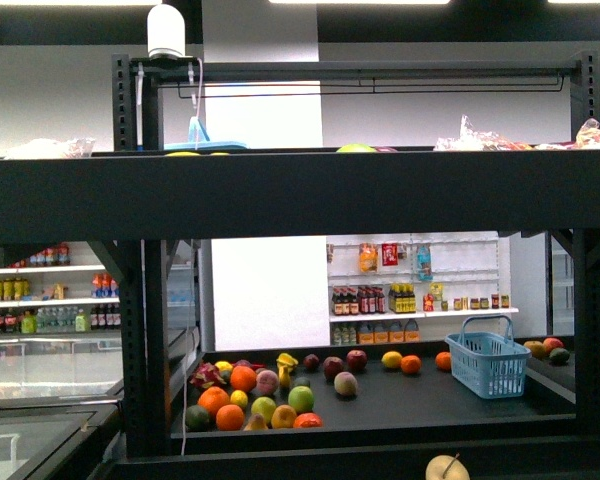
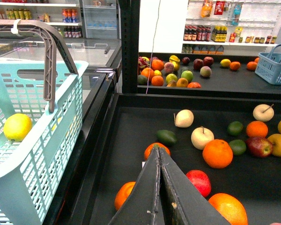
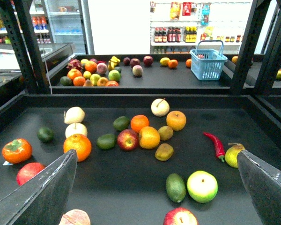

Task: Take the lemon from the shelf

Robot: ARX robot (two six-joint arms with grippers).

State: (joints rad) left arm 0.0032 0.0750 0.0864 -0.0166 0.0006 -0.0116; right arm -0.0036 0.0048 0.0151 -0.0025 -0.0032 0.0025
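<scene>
Bright yellow glossy lemon (image 2: 17, 127) inside pale-blue basket (image 2: 47, 140)

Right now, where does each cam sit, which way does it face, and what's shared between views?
Front: on the body, facing the shelf and store shelves beyond; no arm shows.
Left wrist: above the tray, looking along the shut left gripper; the lemon lies in the near basket.
Right wrist: above the same tray, between the open right gripper fingers.
Shared: all three see the far blue basket.
</scene>
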